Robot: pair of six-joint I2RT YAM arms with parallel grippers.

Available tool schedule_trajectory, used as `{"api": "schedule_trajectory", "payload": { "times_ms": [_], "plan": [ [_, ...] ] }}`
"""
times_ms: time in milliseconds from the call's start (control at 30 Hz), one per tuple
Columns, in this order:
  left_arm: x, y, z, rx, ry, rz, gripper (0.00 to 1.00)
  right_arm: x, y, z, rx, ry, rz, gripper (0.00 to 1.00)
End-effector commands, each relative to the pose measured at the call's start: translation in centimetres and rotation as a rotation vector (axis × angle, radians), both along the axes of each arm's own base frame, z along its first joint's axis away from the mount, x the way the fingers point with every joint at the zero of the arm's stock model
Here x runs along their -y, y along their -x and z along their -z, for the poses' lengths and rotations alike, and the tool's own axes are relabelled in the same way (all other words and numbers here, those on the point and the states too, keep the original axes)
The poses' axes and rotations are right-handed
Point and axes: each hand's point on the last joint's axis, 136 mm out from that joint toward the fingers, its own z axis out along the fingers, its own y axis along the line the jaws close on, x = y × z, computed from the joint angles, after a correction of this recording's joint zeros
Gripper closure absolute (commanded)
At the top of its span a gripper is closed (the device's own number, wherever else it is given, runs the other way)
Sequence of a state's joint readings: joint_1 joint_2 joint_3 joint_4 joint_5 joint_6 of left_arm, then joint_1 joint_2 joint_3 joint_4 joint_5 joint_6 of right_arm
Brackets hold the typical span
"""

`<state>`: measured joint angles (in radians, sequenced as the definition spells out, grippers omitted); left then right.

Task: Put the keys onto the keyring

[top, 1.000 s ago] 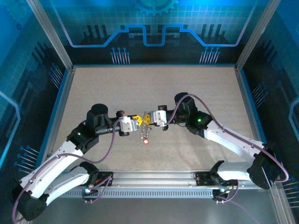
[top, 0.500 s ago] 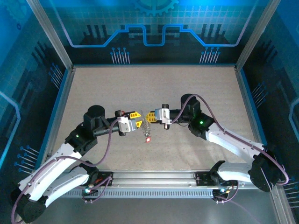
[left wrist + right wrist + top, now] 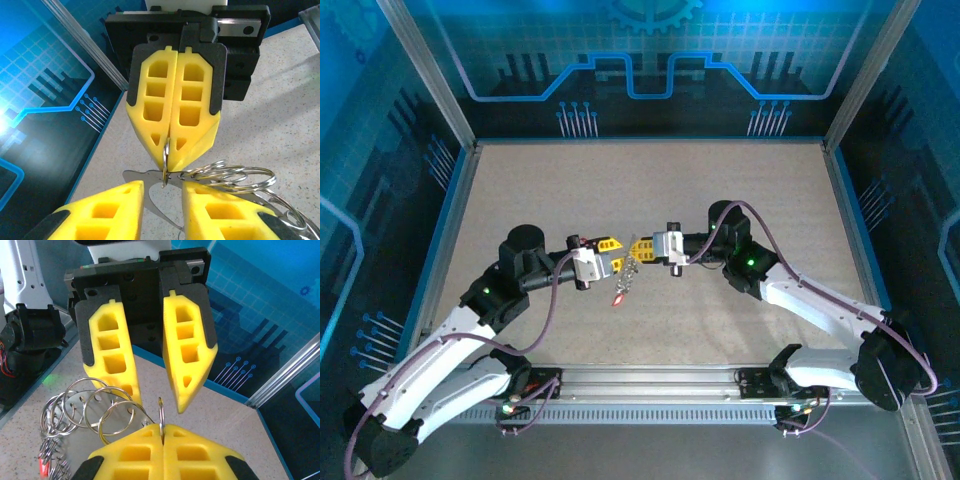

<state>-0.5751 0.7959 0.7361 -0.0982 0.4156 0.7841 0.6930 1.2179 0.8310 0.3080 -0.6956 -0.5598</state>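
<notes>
- The table (image 3: 650,190) fills the middle of the top view; at its centre we see both grippers meet tip to tip.
- The left gripper (image 3: 613,262) (image 3: 156,400) is open, its yellow fingers (image 3: 107,210) spread apart.
- The right gripper (image 3: 637,250) (image 3: 170,160) is closed, pinching the keyring (image 3: 161,412) (image 3: 165,150), a thin ring seen on edge at frame centre.
- A bunch of split rings (image 3: 95,405) (image 3: 230,175) sits just beside the keyring.
- A red tag (image 3: 618,297) shows just below the grippers, and at lower left in the right wrist view (image 3: 42,467).
</notes>
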Motion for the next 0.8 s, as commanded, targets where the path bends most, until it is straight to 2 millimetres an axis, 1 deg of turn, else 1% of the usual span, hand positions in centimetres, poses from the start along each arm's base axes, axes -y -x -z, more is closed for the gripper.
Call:
{"api": "schedule_trajectory", "payload": {
  "times_ms": [0, 167, 300, 400, 467, 600, 667, 700, 733, 767],
  "plan": [
    [0.21, 0.12, -0.15, -0.009, 0.018, 0.013, 0.76, -0.37, 0.63, -1.49, 0.027, -0.046, -0.040, 1.00],
    [0.33, 0.62, -0.72, -0.001, 0.034, 0.038, 0.75, -0.54, 0.79, -1.36, 0.028, -0.039, -0.046, 1.00],
    [0.35, 0.86, -0.81, 0.009, 0.035, 0.050, 0.75, -0.69, 0.98, -1.13, 0.032, -0.026, -0.052, 1.00],
    [0.37, 0.98, -0.77, 0.010, 0.032, 0.055, 0.77, -0.78, 1.15, -1.23, 0.038, -0.025, -0.058, 1.00],
    [0.43, 0.96, -0.74, 0.009, 0.030, 0.057, 0.81, -0.87, 1.24, -1.22, 0.039, -0.024, -0.062, 1.00],
    [0.52, 0.98, -0.74, 0.003, 0.028, 0.064, 0.82, -0.96, 1.28, -1.17, 0.048, -0.014, -0.068, 1.00],
    [0.56, 1.03, -0.72, 0.008, 0.024, 0.070, 0.90, -1.08, 1.36, -0.90, 0.050, -0.004, -0.073, 1.00],
    [0.58, 1.03, -0.59, 0.006, 0.017, 0.073, 0.97, -1.15, 1.40, -0.89, 0.052, -0.003, -0.075, 1.00],
    [0.57, 1.06, -0.42, 0.008, 0.007, 0.076, 1.00, -1.17, 1.38, -0.77, 0.052, -0.001, -0.074, 1.00],
    [0.52, 1.06, -0.23, 0.007, -0.002, 0.075, 1.00, -1.19, 1.35, -0.81, 0.053, -0.002, -0.074, 1.00]
  ]
}}
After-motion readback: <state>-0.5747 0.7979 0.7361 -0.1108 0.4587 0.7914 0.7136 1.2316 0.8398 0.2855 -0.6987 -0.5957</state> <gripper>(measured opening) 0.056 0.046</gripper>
